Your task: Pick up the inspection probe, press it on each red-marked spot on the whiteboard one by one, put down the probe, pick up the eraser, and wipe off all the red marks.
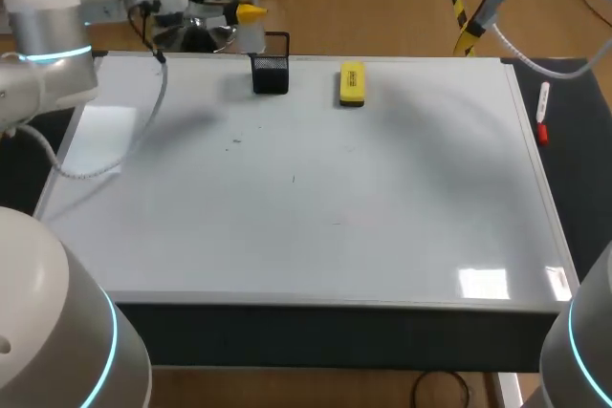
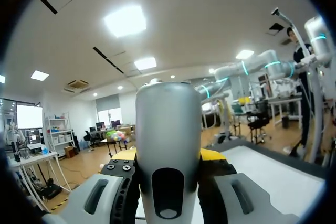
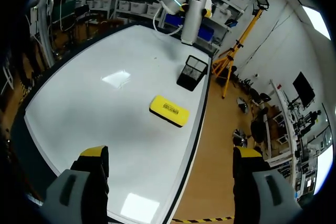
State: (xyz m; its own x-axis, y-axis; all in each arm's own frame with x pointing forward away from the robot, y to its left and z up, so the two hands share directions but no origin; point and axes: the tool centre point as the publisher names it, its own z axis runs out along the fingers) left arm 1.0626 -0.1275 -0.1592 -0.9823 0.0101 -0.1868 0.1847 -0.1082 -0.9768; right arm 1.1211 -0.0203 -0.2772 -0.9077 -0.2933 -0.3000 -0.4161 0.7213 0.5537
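**Probe up over the board's far edge, left of the middle, eraser lying flat**

Over the far edge of the whiteboard [image 1: 316, 207], left of the middle, the left gripper [image 2: 168, 157] appears clamped around the silver probe [image 2: 168, 124], though its yellow tips are mostly hidden behind the barrel. Next along the far edge, a black mesh holder [image 1: 271, 75] stands on the board. Just right of it lies the yellow eraser [image 1: 352, 84]. The right gripper [image 3: 170, 156] hangs high above the far right corner, its 2 fingers [image 3: 94, 153] spread wide and holding nothing. A red-and-white marker [image 1: 542, 114] lies off the board's right edge.
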